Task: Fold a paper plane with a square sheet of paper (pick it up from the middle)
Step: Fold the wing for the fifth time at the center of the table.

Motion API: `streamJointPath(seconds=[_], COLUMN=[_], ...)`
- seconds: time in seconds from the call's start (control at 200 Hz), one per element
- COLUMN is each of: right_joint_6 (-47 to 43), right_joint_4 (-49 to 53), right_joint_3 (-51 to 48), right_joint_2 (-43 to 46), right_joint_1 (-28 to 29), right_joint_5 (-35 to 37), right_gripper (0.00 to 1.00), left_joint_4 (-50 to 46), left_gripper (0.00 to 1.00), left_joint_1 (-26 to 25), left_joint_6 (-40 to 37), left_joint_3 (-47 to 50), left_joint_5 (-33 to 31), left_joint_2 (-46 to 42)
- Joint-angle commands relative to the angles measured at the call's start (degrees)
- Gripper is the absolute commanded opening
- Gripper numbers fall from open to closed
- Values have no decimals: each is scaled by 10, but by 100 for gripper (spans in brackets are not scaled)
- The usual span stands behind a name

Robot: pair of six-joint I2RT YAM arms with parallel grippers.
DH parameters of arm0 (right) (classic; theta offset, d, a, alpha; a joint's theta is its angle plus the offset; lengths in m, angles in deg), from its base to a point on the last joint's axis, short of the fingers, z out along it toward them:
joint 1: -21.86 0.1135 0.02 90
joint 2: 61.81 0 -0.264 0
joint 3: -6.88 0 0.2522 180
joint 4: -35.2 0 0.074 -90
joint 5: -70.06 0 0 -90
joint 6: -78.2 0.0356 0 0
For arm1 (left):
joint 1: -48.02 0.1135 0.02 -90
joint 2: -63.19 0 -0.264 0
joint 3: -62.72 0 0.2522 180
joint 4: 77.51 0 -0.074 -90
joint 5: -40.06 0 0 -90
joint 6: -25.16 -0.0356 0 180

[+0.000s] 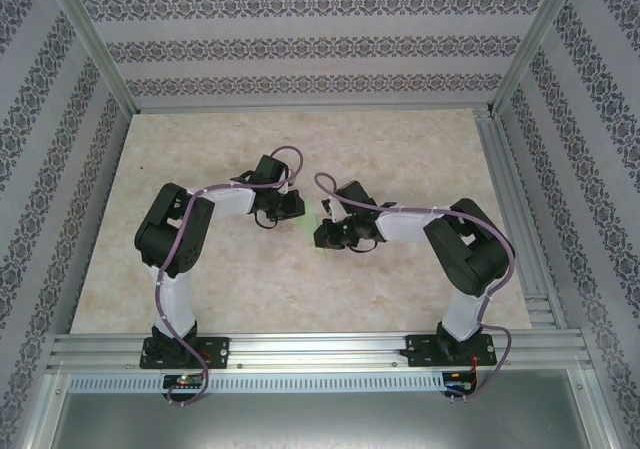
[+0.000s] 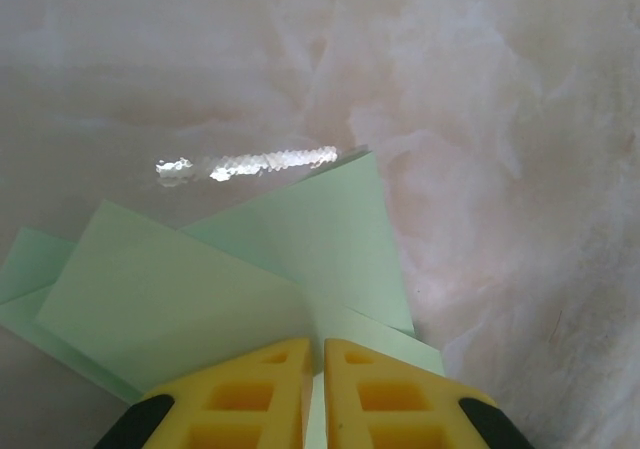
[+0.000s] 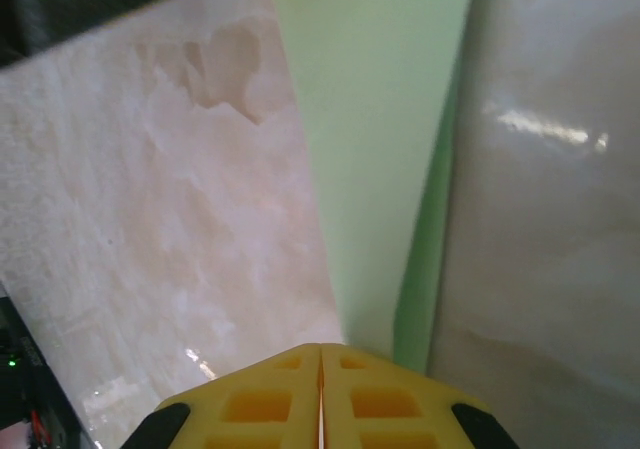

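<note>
Reaching in from opposite sides, the left pincer [image 2: 316, 354] was still part open and the right pincer [image 3: 320, 354] looked clenched on the folded paper [image 2: 200, 289] between them; any uneven pull could tear it.

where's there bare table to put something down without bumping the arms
Free: the far table strip along the back wall, the left side outside the left arm, the near middle between the bases. Crowded: the centre, where the right gripper pinches the folded paper and the left gripper is still part open at it.
</note>
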Motion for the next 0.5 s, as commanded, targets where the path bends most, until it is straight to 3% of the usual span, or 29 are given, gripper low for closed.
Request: streamJointPath(seconds=[0.0,0.25,0.495], right_joint_6=[-4,-4,-33], right_joint_4=[10,29,74], right_joint_3=[38,72,30], right_joint_2=[-23,-79,-47], right_joint_1=[-4,-5,-3], right_joint_5=[-17,-12,-15], right_gripper=[9,9,9], left_joint_4=[6,8,-3], left_gripper=[14,14,14], left_joint_1=[0,0,0], left_joint_6=[-3,1,9], left_joint_3=[20,23,23], left_joint_5=[-23,-22,-46], left_joint_2=[19,26,32])
